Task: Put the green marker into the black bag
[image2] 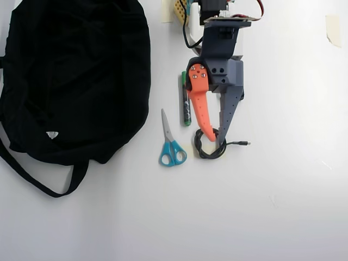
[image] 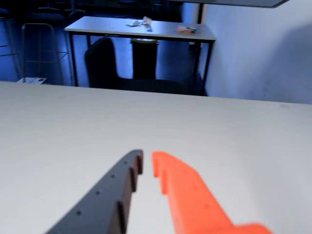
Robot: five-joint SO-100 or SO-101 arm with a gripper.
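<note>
In the overhead view the gripper [image2: 215,136] reaches down the picture from the arm's base at the top edge; its orange finger [image2: 199,111] and grey finger [image2: 229,111] converge to tips that almost meet, with nothing between them, so it is nearly closed and empty; the tips sit above a small coiled black cable [image2: 206,152] whose plug end trails to the right. The green marker [image2: 186,100] lies on the white bench [image2: 283,179] just left of the orange finger, lengthwise up and down the picture, apart from the gripper and outside the black bag [image2: 76,76]; the bag sprawls across the upper left, its strap [image2: 32,176] looping below it and a small white triangular label [image2: 52,135] on its fabric. Blue-handled scissors [image2: 171,144] lie between bag and cable, blades pointing up the picture, just below the marker.

In the wrist view the gripper [image: 146,163] rises from the bottom edge over bare bench [image: 73,136], a narrow slit between its tips; beyond the bench's far edge stand a dark chair [image: 105,66] and another table [image: 141,29] with small items on it.
</note>
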